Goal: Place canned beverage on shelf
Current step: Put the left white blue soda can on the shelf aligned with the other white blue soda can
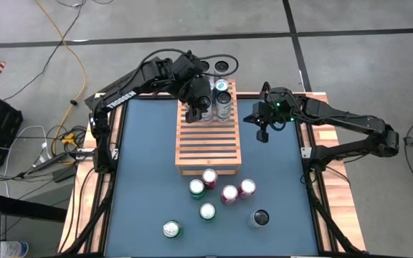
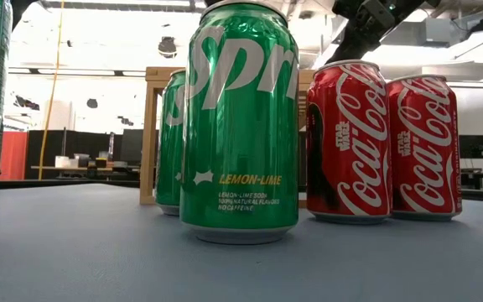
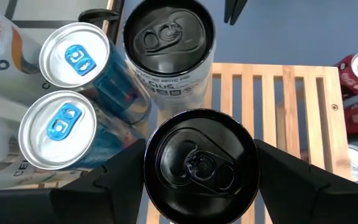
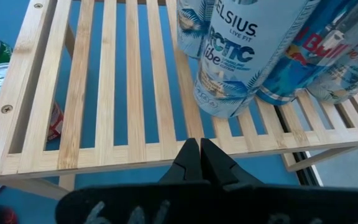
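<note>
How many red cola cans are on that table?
3: one red can and two more red cans beside it, all on the table just past the shelf's end. More could hide behind the arms.

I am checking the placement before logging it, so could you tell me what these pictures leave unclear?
- Black-topped can between the left hand's fingers: its base is hidden by its own top in the left wrist view, so contact with the light-brown slatted wooden shelf is unclear.
- High view: that hand covers the can.
- Low view: the green Sprite can blocks most of the shelf.
</note>
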Tool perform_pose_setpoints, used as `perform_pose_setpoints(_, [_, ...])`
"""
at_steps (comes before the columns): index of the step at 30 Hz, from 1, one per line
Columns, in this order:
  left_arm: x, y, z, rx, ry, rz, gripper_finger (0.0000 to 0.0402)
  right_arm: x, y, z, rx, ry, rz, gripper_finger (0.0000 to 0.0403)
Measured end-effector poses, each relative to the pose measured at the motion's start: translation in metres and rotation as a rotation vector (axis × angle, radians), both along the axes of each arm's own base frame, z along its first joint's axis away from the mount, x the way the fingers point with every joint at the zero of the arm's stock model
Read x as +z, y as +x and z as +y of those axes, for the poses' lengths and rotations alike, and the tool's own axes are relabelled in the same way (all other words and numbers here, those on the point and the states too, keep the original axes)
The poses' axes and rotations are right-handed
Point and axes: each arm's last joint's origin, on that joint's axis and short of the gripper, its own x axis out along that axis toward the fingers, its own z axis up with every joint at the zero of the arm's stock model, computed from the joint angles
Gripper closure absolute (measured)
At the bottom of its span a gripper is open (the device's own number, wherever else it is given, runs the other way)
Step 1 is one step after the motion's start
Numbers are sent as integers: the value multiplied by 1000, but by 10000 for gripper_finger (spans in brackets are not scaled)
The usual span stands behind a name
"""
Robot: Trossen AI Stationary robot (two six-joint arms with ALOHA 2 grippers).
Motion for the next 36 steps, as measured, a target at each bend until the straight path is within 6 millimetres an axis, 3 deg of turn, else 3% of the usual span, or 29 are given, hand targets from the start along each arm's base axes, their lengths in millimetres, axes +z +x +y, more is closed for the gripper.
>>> perform_pose_setpoints(8, [1, 0, 1, 10, 31, 2, 133, 0, 0, -1, -3, 1, 0, 403])
perform_pose_setpoints(36, [1, 0, 2, 7, 72, 14, 129, 0, 0, -1, -2, 2, -1, 403])
